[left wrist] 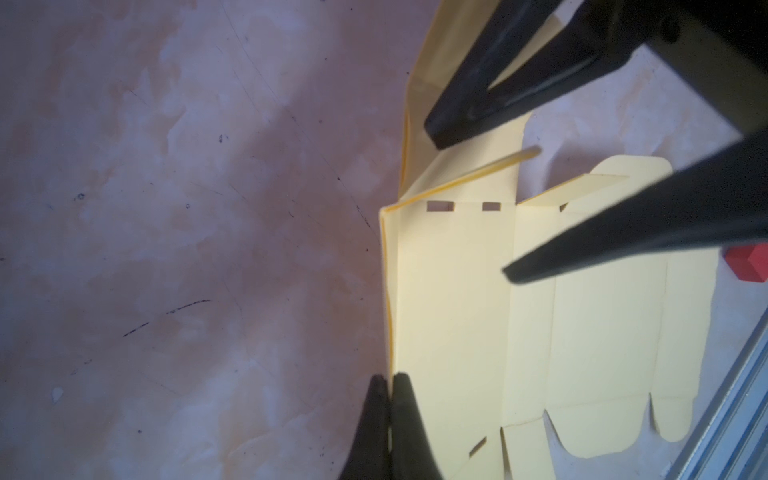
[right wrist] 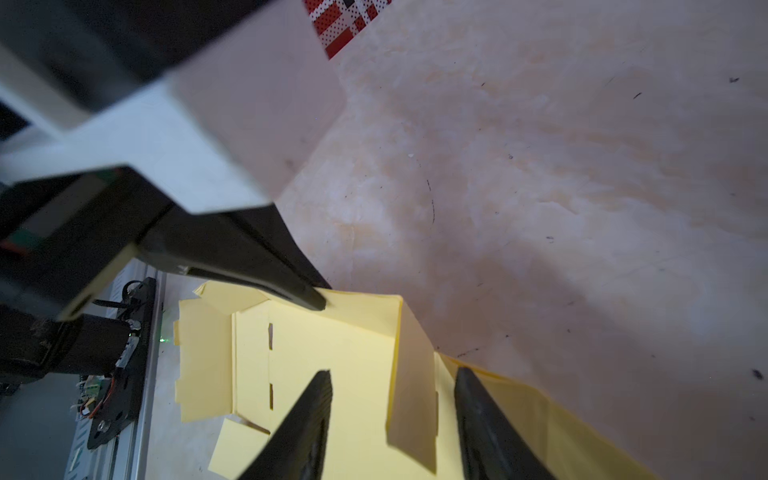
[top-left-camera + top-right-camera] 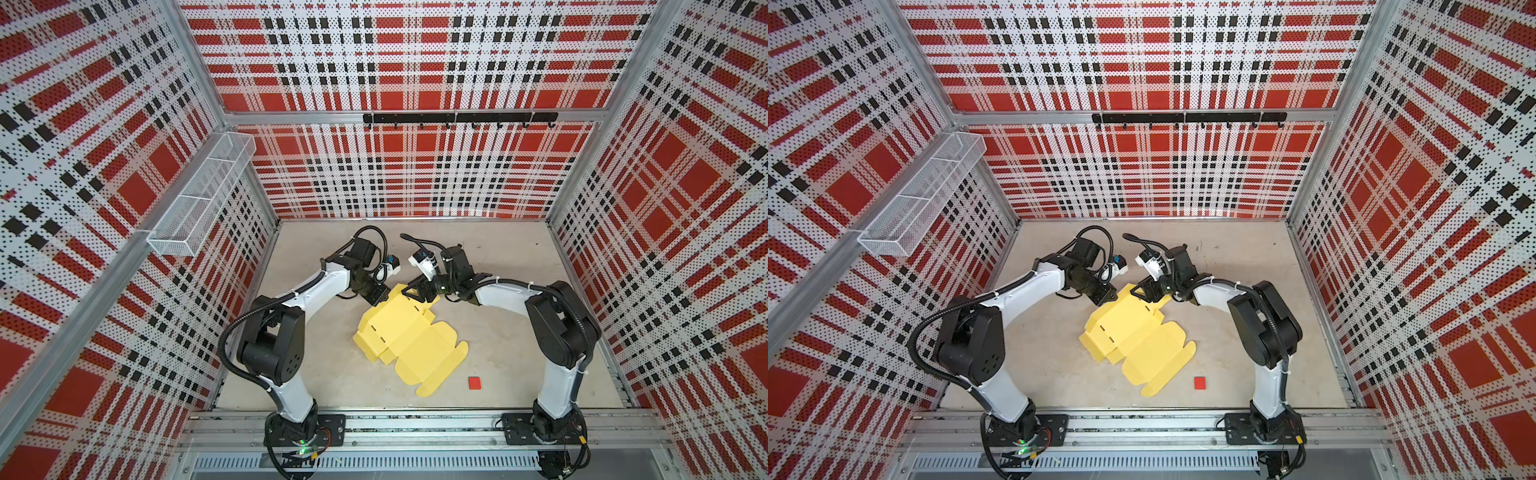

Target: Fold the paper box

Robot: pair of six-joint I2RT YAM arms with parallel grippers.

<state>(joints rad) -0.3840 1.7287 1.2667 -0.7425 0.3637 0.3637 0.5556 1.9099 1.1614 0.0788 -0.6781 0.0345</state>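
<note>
Left hand pinches paper box, long axis far-to-near.

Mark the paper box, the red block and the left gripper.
paper box point(image 3: 415, 343), in a top view, on its flat middle panel.
red block point(image 3: 474, 383), in a top view, on its centre.
left gripper point(image 1: 390, 379), left wrist view, between its shut fingertips.

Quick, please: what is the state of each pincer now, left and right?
Left pincer: closed, pinching an edge of the paper box.
Right pincer: open, with a raised flap of the box standing between its fingers.
</note>
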